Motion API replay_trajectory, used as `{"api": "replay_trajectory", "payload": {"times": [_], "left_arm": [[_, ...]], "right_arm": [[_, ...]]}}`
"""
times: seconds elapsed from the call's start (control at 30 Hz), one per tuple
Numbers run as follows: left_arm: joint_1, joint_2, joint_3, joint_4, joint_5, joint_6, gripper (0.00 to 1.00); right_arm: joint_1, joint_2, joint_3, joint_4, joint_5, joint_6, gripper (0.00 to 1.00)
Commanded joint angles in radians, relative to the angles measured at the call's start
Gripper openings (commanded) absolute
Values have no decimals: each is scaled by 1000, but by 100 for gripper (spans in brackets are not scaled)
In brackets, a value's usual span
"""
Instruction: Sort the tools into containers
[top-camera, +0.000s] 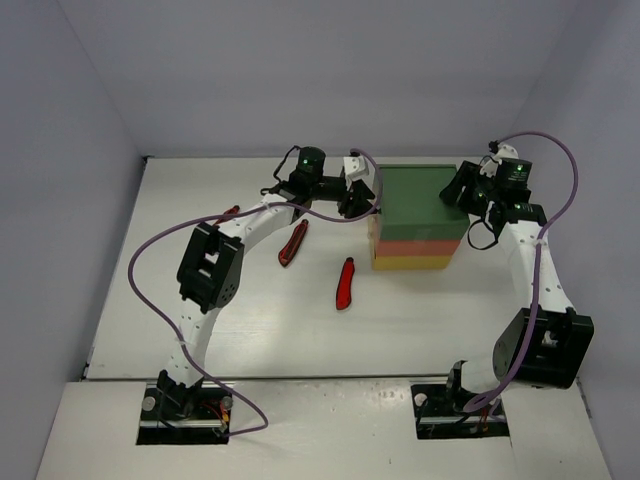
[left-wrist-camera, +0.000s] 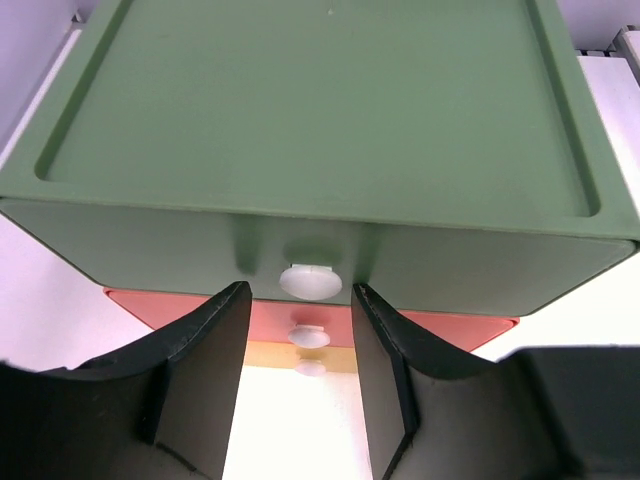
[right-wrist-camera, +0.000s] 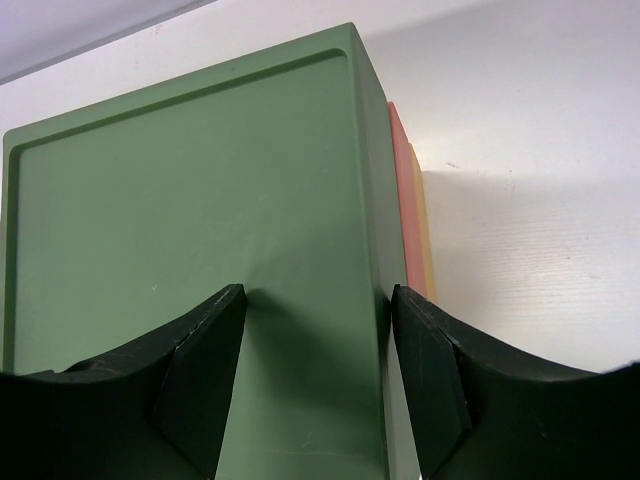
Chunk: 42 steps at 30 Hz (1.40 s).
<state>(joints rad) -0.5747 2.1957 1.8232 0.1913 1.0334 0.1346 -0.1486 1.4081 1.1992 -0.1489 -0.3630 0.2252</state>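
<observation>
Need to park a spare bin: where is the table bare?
Bare: white table between the green, red and yellow drawer unit and the arm bases, right of the nearer red utility knife; also the far-left corner. Crowded: both sides of the unit.

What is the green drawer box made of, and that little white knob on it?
The green drawer looks like moulded plastic: one even colour, a soft matte sheen, rounded edges and a pressed-in rim on top. The white knob looks like smooth plastic too, slightly glossy, though the look alone leaves that open.
</observation>
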Motion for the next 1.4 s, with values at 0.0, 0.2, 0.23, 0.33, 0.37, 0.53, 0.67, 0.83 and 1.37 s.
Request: {"api": "replay_trajectory", "payload": {"times": [0.0,0.2,0.23,0.33,0.37,0.53,0.67,0.83,1.37], "left_arm": [[-7,-117,32,91,35,26,42],[-12,-120,37,90,45,8,42],[-12,-119,38,92,45,7,41],[-12,-108,39,92,47,-11,38],[-13,-102,39,92,51,-17,37],[-16,-98,36,92,53,-24,10],[-9,-112,28,92,48,-18,0],[11,-142,-8,91,35,-22,0],[102,-298,-233,89,34,0,0]], "right_arm": [[15,-41,-12,-28,-10,-22,57],[15,-44,-12,-28,-8,-21,57],[15,-45,-13,-28,-8,-21,57],[15,-46,-12,-28,-10,-20,57],[15,-46,-12,-28,-10,-20,57],[11,-57,-19,-28,11,-15,56],[-2,-68,-26,-28,46,-7,50],[-19,-72,-29,-28,77,14,38],[-48,-81,-12,-34,249,-14,21]]}}
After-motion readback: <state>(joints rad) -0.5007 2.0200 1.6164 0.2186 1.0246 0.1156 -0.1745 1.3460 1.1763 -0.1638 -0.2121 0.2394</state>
